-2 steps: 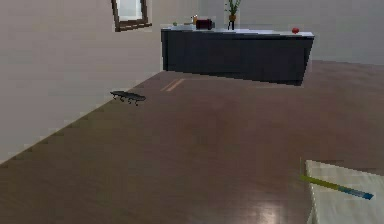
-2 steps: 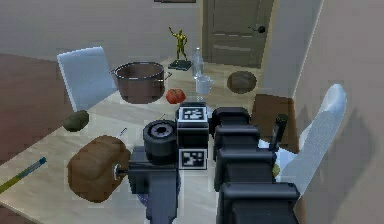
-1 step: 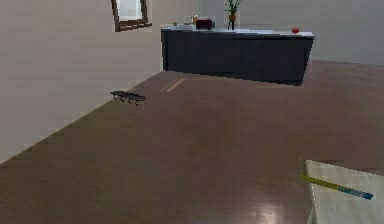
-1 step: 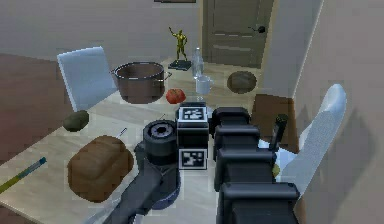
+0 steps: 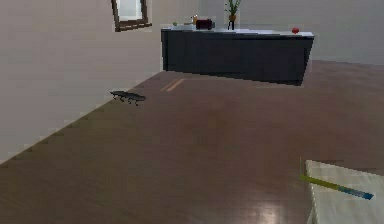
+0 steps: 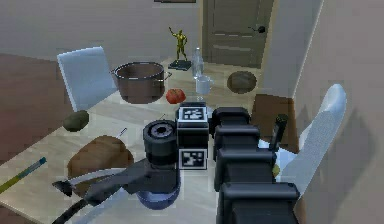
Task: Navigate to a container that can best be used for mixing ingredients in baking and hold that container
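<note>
While the gripper [image 6: 88, 184] is showing near a brown loaf [image 6: 100, 153] on the table [image 6: 35, 150], and I cannot tell whether it is holding anything, the large brown container [image 6: 138, 80] is standing farther out, so reaching across is probably risking knocking the glass bottle [image 6: 198, 72] and red fruit [image 6: 175, 96].

Brn pot [image 6: 139, 82], wht chair [image 6: 82, 75].

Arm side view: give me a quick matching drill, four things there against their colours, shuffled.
Things: 1 pot; 2 statuette; 3 round fruit beside the pot; 4 chair at the view's left.
Colours: a white; b red; c gold; d brown.
Pairs: 1-d; 2-c; 3-b; 4-a.
</note>
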Robot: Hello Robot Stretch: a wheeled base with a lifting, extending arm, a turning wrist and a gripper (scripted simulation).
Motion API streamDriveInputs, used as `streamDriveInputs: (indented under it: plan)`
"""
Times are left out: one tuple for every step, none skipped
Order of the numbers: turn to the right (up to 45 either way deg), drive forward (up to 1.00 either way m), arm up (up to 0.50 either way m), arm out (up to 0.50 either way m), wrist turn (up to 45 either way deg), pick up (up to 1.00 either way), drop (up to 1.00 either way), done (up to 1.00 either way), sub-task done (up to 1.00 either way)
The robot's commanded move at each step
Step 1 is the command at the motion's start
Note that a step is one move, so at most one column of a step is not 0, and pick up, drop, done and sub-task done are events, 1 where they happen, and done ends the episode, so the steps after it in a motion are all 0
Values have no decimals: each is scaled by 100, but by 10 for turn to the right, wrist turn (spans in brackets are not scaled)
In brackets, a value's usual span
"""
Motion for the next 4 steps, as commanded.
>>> streamDriveInputs:
  plan:
    - [0, 0, 0, 0, 450, 0, 0, 0, 0]
    - [0, 0, 0, 0, 210, 0, 0, 0, 0]
    - [0, 0, -28, 0, 0, 0, 0, 0, 0]
    - [0, 0, 0, 0, 0, 100, 0, 0, 0]
